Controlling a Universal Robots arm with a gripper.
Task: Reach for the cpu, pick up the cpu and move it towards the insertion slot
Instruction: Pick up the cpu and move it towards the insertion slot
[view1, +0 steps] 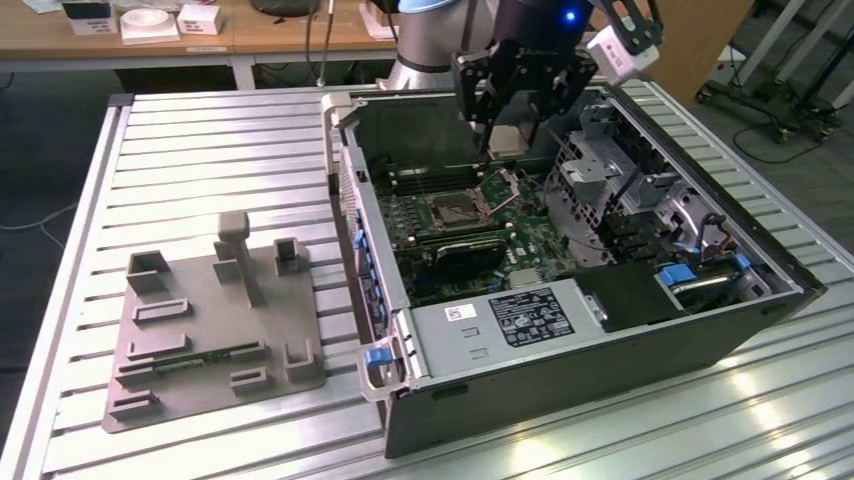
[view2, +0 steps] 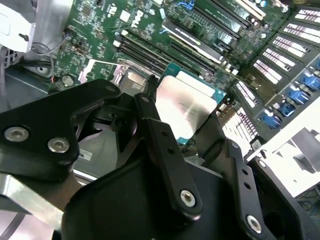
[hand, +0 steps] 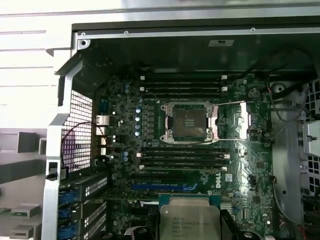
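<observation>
The cpu (view2: 187, 107) sits clamped between the jaws above the insertion slot (hand: 189, 122).

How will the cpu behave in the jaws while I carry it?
The cpu looks thin, flat and rigid, so it probably won't flex. Its smooth metal top suggests it could slip if the jaws loosen. Held by the gripper above the motherboard, it is likely light but fragile.
</observation>
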